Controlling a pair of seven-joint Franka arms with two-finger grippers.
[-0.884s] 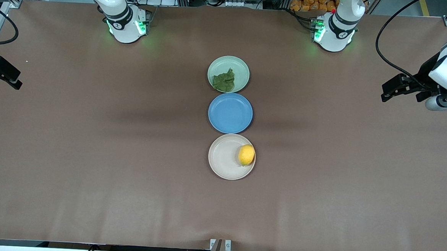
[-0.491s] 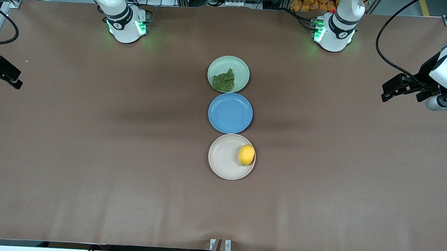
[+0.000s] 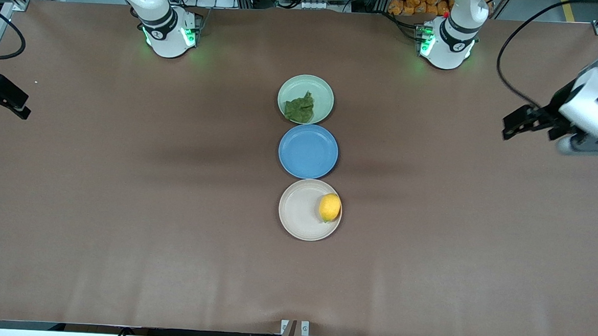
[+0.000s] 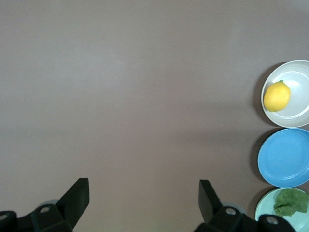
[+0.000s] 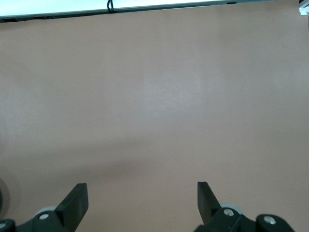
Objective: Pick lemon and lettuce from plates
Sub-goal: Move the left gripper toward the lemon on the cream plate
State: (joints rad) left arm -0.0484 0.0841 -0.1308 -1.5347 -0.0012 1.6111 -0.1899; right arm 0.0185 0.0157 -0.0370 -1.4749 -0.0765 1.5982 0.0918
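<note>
No readable writing on any item. The lemon point(image 3: 329, 207) sits on my beige plate point(image 3: 299, 211), at the rim toward my left arm's end; the lettuce point(image 3: 299, 109) lies on the pale green plate point(image 3: 323, 92), farthest from the front camera, with the blue plate point(image 3: 308, 151) between them. My left end effector point(image 3: 511, 127), fingers spread and empty, has shifted slightly toward the plates; my right end effector point(image 3: 18, 108), likewise spread, waits unchanged over the table point(image 3: 123, 205)

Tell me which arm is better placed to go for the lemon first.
Probably the left. Its open tool hangs over the table at that arm's end, and the lemon lies on the beige plate's side toward it and shows in its wrist view. The right tool waits, open.
</note>
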